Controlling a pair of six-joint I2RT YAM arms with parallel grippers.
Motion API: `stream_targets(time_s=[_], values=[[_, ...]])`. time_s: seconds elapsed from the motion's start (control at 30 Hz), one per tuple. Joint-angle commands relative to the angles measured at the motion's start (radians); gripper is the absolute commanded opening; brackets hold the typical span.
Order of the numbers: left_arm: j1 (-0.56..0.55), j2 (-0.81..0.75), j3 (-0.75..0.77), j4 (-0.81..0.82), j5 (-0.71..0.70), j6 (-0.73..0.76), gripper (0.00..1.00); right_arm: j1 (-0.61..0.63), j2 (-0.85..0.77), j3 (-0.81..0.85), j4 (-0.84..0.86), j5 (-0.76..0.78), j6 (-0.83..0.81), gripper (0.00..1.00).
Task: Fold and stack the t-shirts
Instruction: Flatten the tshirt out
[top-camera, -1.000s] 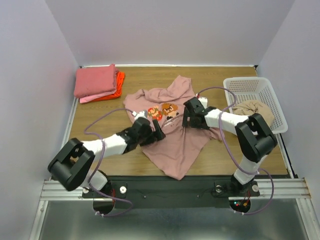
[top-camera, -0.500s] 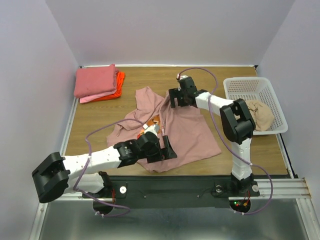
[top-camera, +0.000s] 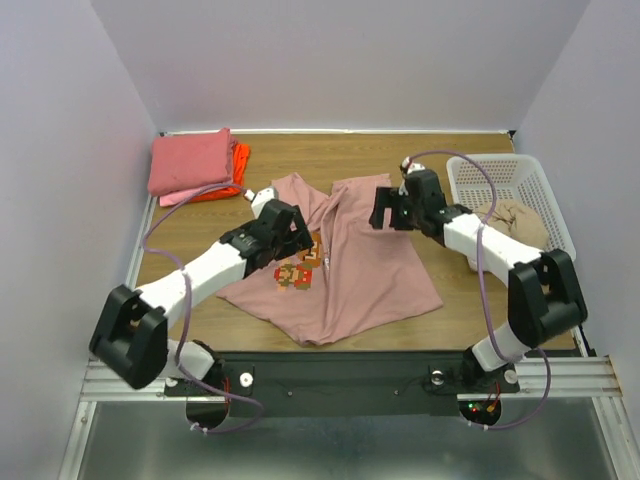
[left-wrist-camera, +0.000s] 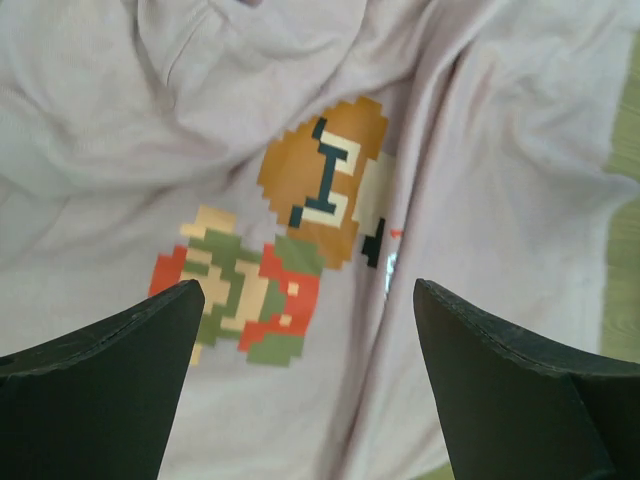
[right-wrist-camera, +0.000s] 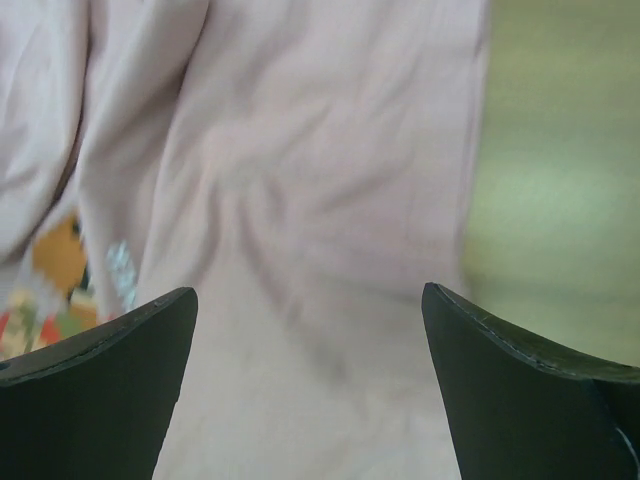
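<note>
Dusty-pink t-shirt (top-camera: 370, 270) lies rumpled, pixel print up; left claw (left-wrist-camera: 305, 290) and right claw (right-wrist-camera: 308, 290) gape empty

Premises: a robotics laboratory test cell, not a dwelling. Grounds: a wooden bench (top-camera: 300, 150) boxed on three sides by plain pale walls (top-camera: 60, 150). Two white-and-black robot arms, left arm (top-camera: 195, 280) and right arm (top-camera: 470, 232), stand on a black plate (top-camera: 340, 380) between aluminium rails (top-camera: 570, 377) along the bottom of the frame. Purple cables (top-camera: 481, 290) loop loose (no conduit). Small lit indicators (top-camera: 475, 408) show at lower right. The bench carries t-shirts (top-camera: 360, 270) and a white basket (top-camera: 490, 160).
</note>
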Motion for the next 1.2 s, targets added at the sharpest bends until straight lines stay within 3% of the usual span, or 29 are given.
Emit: stream_targets(time_s=[0.0, 0.17, 0.3, 0.37, 0.53, 0.63, 0.73, 0.9, 1.0, 1.17], values=[[0.026, 0.142, 0.161, 0.040, 0.023, 0.161, 0.98, 0.059, -0.147, -0.184, 0.000, -0.083, 0.145, 1.00], [0.068, 0.333, 0.283, -0.045, -0.060, 0.160, 0.98, 0.098, -0.248, -0.351, 0.001, -0.132, 0.203, 1.00], [0.121, 0.428, 0.297, 0.013, 0.084, 0.209, 0.96, 0.101, -0.267, -0.430, 0.011, -0.137, 0.226, 1.00], [0.137, 0.462, 0.280, 0.108, 0.222, 0.235, 0.96, 0.101, -0.262, -0.467, 0.009, -0.056, 0.281, 1.00], [0.181, 0.549, 0.337, 0.066, 0.166, 0.256, 0.96, 0.084, -0.244, -0.549, 0.001, 0.048, 0.364, 1.00], [0.238, 0.603, 0.346, 0.046, 0.171, 0.258, 0.93, 0.027, -0.232, -0.571, -0.014, 0.033, 0.381, 1.00], [0.339, 0.606, 0.341, 0.052, 0.165, 0.247, 0.90, -0.043, -0.268, -0.600, -0.035, 0.053, 0.393, 1.00], [0.405, 0.591, 0.383, 0.018, 0.116, 0.244, 0.89, -0.154, -0.353, -0.609, -0.096, 0.073, 0.375, 1.00], [0.434, 0.588, 0.444, -0.023, 0.118, 0.246, 0.88, -0.172, -0.387, -0.593, -0.130, 0.104, 0.361, 1.00], [0.485, 0.529, 0.556, -0.140, -0.003, 0.232, 0.88, -0.194, -0.429, -0.579, -0.175, 0.124, 0.340, 1.00]])
